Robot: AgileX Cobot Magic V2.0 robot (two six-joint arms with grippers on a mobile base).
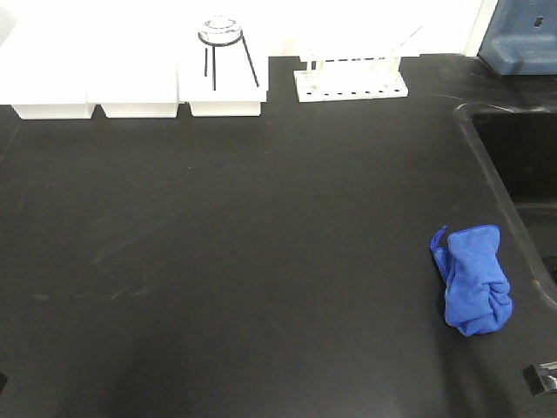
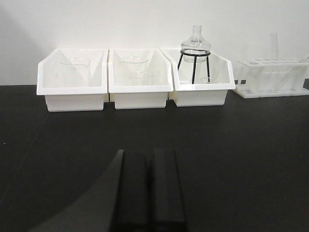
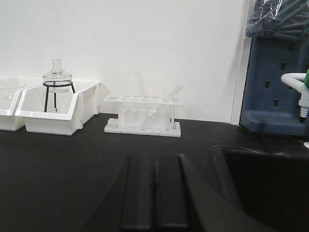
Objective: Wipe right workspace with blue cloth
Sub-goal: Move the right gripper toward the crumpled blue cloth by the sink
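Near right, beside the sink (image 1: 477,139), I find the blue cloth (image 1: 474,279) bunched (staged on the side to wipe, I judge). Left gripper (image 2: 149,191) and right gripper (image 3: 154,193): pressed together, holding nothing.

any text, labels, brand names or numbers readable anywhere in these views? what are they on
None: no readable text shows in any view.
white bins: plain, no labels.
test tube rack: no markings visible.
blue cloth: no tag or print visible.
blue unit by the sink: no lettering visible.
black benchtop: only faint smears, no writing.
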